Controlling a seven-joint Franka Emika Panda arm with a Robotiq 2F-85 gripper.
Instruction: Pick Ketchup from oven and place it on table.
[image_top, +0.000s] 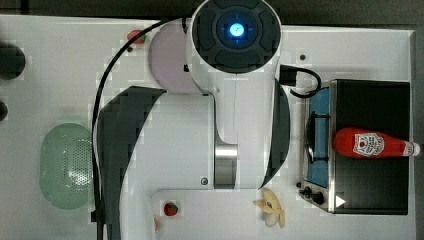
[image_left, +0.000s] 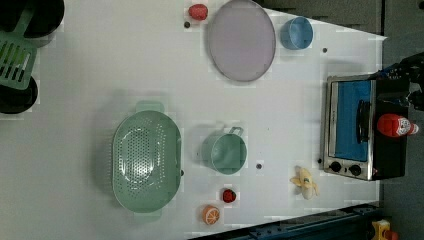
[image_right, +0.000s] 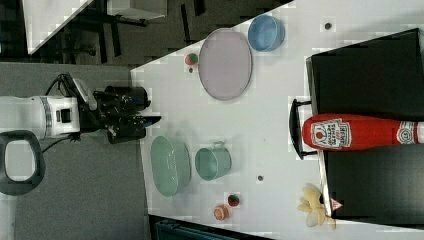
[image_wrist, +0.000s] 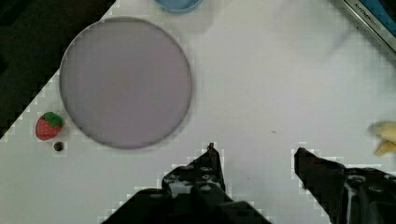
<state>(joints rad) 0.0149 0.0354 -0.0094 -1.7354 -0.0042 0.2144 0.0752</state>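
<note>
1. Ketchup (image_top: 372, 143) is seen in the top view lying on its side on the black top of the oven (image_top: 372, 172), cap toward the top view's right edge. The arm is spread over the middle of the bench (image_top: 65, 75), well apart from the bottle, so the pick is judged not yet begun.
2. In the left view the Ketchup (image_left: 396, 125) is again found on the oven (image_left: 350, 127), above the closed bluish door. A green colander (image_left: 146, 162), a green cup (image_left: 225, 152), a purple plate (image_left: 241, 39) and a blue bowl (image_left: 296, 33) are spread over the bench (image_left: 100, 65).
3. In the right view the tool (image_right: 145, 120) is shown raised well away from the bench (image_right: 270, 125), far from the Ketchup (image_right: 360, 132) on the oven (image_right: 375, 80). Nothing is held.
4. In the wrist view the tool (image_wrist: 256, 161) is seen with its jaws apart and nothing between them, above bare bench (image_wrist: 280, 84) near the purple plate (image_wrist: 126, 81). Reaching, grasping, lifting and setting down are all judged to remain.
</note>
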